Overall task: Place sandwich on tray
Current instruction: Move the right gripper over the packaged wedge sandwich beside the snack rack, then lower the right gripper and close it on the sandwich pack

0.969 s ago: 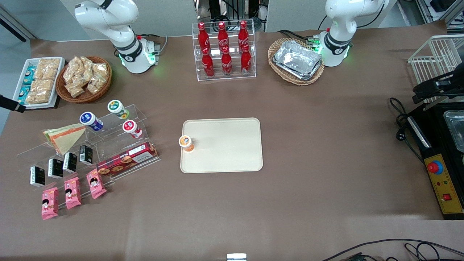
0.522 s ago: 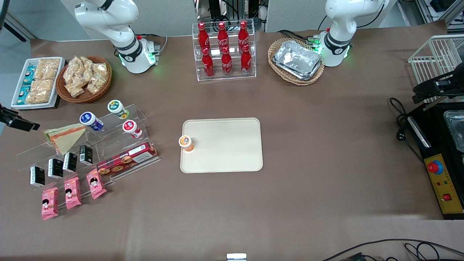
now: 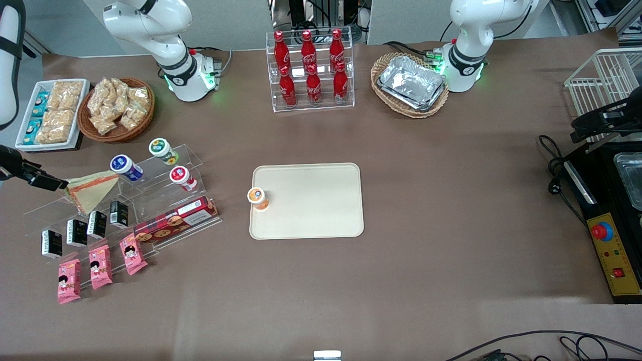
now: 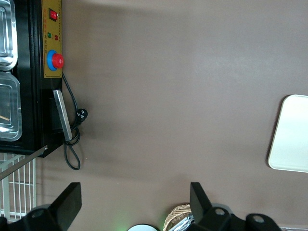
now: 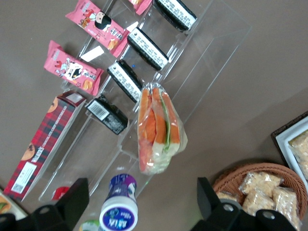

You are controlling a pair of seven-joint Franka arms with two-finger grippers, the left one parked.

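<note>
Brown table (image 3: 451, 200) with a clear stepped stand (image 3: 193, 153) toward the working arm's end.

On the top step of the stand, lying on its side: the wrapped sandwich (image 3: 90, 188), beside a blue-lidded bottle (image 3: 125, 167). Well above that end of the stand, at the sandwich's pointed corner: the gripper (image 3: 50, 183), fingers (image 5: 77, 197) spread wide with the sandwich (image 5: 159, 127) below them, not yet grasped. Near the stand, toward the parked arm's end: the cream tray (image 3: 311, 215), carrying only an orange cup (image 3: 258, 197) at the edge closest to the stand.
</note>
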